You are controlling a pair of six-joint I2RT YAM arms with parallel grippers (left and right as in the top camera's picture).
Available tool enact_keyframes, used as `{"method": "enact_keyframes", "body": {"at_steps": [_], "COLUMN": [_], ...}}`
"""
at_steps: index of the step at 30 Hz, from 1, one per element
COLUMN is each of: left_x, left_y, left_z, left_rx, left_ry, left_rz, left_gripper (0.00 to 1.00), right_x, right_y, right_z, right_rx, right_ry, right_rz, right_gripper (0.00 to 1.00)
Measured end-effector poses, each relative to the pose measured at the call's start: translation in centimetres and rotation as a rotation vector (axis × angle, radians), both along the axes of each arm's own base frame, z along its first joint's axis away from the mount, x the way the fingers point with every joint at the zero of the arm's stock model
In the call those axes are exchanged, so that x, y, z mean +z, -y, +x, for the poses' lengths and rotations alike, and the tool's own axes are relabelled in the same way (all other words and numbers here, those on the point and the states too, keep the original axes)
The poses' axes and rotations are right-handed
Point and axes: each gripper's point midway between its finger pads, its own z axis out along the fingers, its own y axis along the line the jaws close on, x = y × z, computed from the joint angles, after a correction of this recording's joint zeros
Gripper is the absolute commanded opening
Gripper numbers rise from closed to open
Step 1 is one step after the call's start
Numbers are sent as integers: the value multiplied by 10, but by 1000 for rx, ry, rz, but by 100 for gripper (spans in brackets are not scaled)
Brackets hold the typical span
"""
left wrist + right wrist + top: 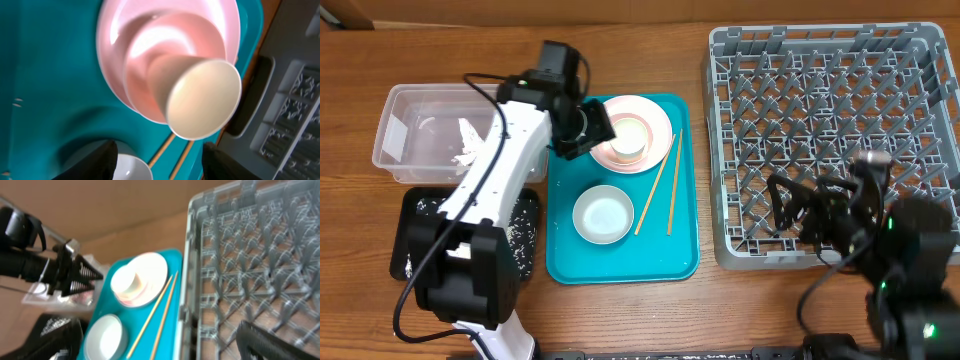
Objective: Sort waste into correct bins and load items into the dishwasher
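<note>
As things lie now: the left arm's jaws [595, 132] hang just beside the left rim of the pink plate [655, 118]. They are apart and hold nothing.
Likely target: the small white cup [202, 100]. It stands upright inside the pinkish bowl [145, 65], which sits on the plate at the far end of the teal tray [620, 258].
Bearing: in the left wrist view the cup lies straight ahead of the jaws, with its mouth turned toward you.
Axis: the cup's axis is vertical and its wall is round, so you need no particular wrist angle. Close on the wall above the bowl's rim.
Nearer arm: the left, by a long way. The right arm's jaws [798, 212] sit over the near edge of the dish rack [840, 110], spread wide and empty, well apart from the tray.
Edges: the chopsticks [656, 185] run lengthwise along the tray, between the plate and the rack side. Their far tips are close to the plate's right rim.
Room: the grey-white bowl [603, 214] sits near the plate on the operator side. Lifting straight up looks like the freest way out.
Risk: the cup is nested, so you may drag the bowl up with it.
</note>
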Motion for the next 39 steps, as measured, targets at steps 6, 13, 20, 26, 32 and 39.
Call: {"method": "enact_keyframes", "body": {"at_steps": [6, 13, 20, 26, 32, 39], "left_x": [8, 38, 68, 95, 115, 119], "left_y": [-37, -45, -56, -72, -107, -134], "left_z": [14, 22, 25, 27, 25, 20], "left_rx": [70, -38, -95, -145, -117, -53], "left_ry": [13, 120, 224, 346, 442, 454], "left_rz": [-101, -362, -547, -676, -763, -783], "left_gripper": [57, 37, 37, 43, 70, 100], "right_x": [7, -9, -39, -65, -84, -112], "right_y": [-36, -79, -136, -180, -211, -224], "right_z": [22, 24, 12, 0, -3, 3], "right_rx": [193, 406, 557, 596, 601, 584], "right_ry": [-106, -232, -328, -308, -259, -278], "right_rz": [126, 267, 210, 35, -92, -164], "right_gripper": [99, 18, 13, 14, 26, 33]}}
